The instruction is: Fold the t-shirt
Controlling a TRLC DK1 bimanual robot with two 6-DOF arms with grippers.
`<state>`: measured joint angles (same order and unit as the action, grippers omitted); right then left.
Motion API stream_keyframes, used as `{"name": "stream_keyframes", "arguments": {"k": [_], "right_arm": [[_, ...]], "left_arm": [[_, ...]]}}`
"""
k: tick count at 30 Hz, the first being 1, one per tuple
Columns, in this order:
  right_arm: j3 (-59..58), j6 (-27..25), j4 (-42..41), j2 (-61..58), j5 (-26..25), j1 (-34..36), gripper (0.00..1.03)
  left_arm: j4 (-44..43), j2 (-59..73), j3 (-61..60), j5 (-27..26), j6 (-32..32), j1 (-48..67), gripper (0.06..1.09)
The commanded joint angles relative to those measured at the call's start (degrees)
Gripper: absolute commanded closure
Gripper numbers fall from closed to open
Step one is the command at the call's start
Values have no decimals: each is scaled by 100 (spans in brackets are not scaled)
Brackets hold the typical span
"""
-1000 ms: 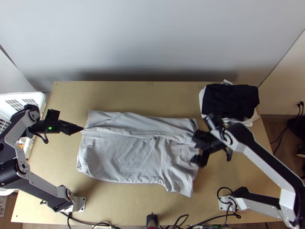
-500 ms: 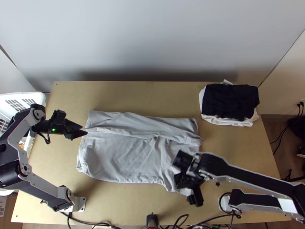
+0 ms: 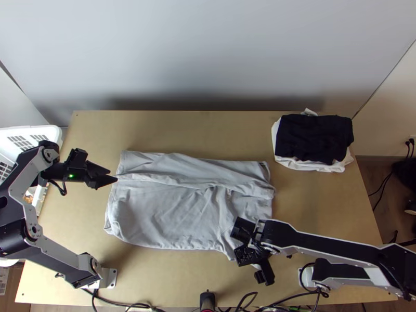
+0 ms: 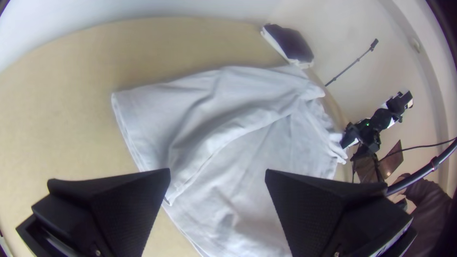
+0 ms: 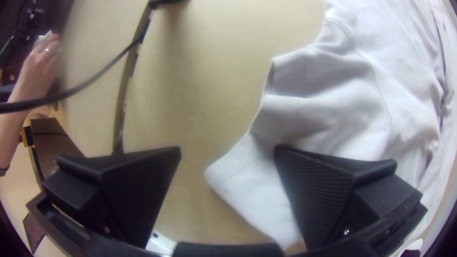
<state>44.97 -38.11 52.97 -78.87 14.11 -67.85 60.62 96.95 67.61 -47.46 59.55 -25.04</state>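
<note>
Plainly, the light grey t-shirt (image 3: 166, 218) lies across the middle of the worktop (image 3: 208, 130); its far part is turned over into a long band (image 3: 208, 171) running from side to side, with a loose, rumpled edge; the nearer part lies fairly flat, with soft creases, and a sleeve (image 5: 238, 185) sticks out at its near right corner.

The left gripper (image 3: 113, 176) is at the shirt's left edge, by the end of that band; its fingers (image 4: 314, 204) stand wide apart, with cloth in view between them and nothing gripped; whether they touch the shirt I cannot tell.

The right gripper (image 3: 252, 253) is over the near right corner, at the sleeve; its fingers (image 5: 319, 190) are wide apart too, one over the sleeve and the other over bare wood, and they hold nothing; I cannot tell whether the one over the sleeve touches it.

A folded black cloth (image 3: 312, 138) rests on white cloth (image 3: 333, 167) at the worktop's far right corner; a white basket (image 3: 31, 131) stands beside the left edge.
</note>
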Motion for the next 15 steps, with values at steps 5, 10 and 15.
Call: {"name": "stream_keyframes", "arguments": {"k": [5, 10, 15], "right_arm": [[-270, -136, -481, -190, -93, 352, 56], [-226, -74, -595, -155, -84, 369, 100], [-217, -65, -577, -85, -93, 484, 97]], "left_arm": [[90, -167, -38, 0, -198, -168, 12], [319, -255, -47, 0, -207, -274, 11], [372, -282, -117, 0, -181, -493, 12]]}}
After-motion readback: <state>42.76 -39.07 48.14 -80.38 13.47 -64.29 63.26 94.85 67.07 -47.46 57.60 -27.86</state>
